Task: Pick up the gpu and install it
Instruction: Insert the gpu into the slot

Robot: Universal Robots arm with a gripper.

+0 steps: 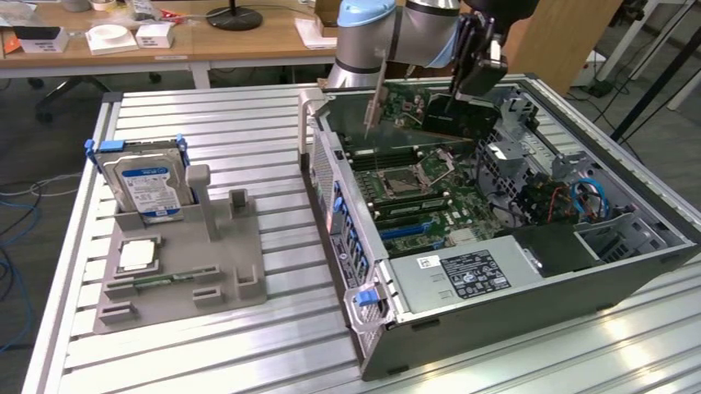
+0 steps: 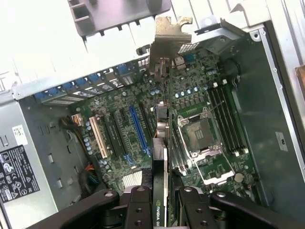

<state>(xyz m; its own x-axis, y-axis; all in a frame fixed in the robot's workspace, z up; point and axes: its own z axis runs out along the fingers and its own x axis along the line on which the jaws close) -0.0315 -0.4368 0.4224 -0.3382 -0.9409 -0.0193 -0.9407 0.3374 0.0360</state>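
I see the gpu (image 2: 161, 124) edge-on in the wrist view, so its faces are hidden. In the exterior view I cannot tell whether its lower edge touches the motherboard (image 1: 428, 201), and the arm (image 1: 378, 33) is cut off at the top. The gripper (image 1: 474, 82) is clamped on the gpu's upper edge, fingers (image 2: 138, 205) on either side, holding it upright over the far end of the open computer case (image 1: 526, 287), with the silver bracket (image 1: 373, 103) toward the exterior view's left.
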